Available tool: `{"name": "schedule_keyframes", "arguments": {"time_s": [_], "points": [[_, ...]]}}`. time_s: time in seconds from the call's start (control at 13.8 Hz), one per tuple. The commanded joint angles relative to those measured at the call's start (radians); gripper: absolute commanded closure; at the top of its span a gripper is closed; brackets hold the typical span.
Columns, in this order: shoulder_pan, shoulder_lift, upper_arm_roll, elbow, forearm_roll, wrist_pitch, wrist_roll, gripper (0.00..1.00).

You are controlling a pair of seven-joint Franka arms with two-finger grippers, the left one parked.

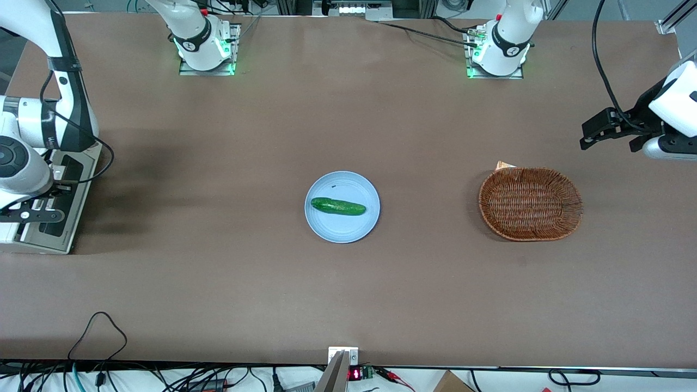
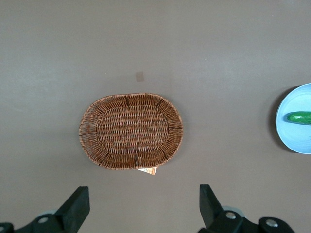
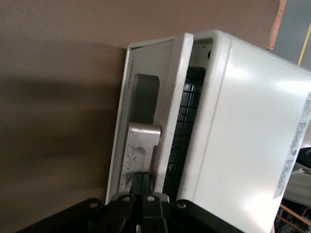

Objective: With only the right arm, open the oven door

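The small white toaster oven stands at the working arm's end of the table, largely covered by the right arm. Its oven door stands slightly ajar: a narrow gap shows the black wire rack inside. The metal bar handle runs across the door's dark glass window. My gripper is shut, its two black fingers pressed together with nothing between them, tucked against the handle next to the door's edge. In the front view the gripper sits over the door.
A light blue plate holding a green cucumber lies mid-table. A brown wicker basket sits toward the parked arm's end. Black cables trail along the table edge nearest the camera.
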Motion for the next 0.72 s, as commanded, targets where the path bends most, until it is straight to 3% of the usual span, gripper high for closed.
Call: {"name": "schedule_keyframes", "arguments": {"time_s": [0.0, 0.29, 0.65], "points": [[-0.009, 0.047, 0.020, -0.027, 0.000, 0.074, 0.047, 1.00], [-0.009, 0.067, 0.039, -0.027, 0.046, 0.083, 0.055, 1.00], [-0.009, 0.093, 0.051, -0.027, 0.059, 0.095, 0.055, 1.00]]}}
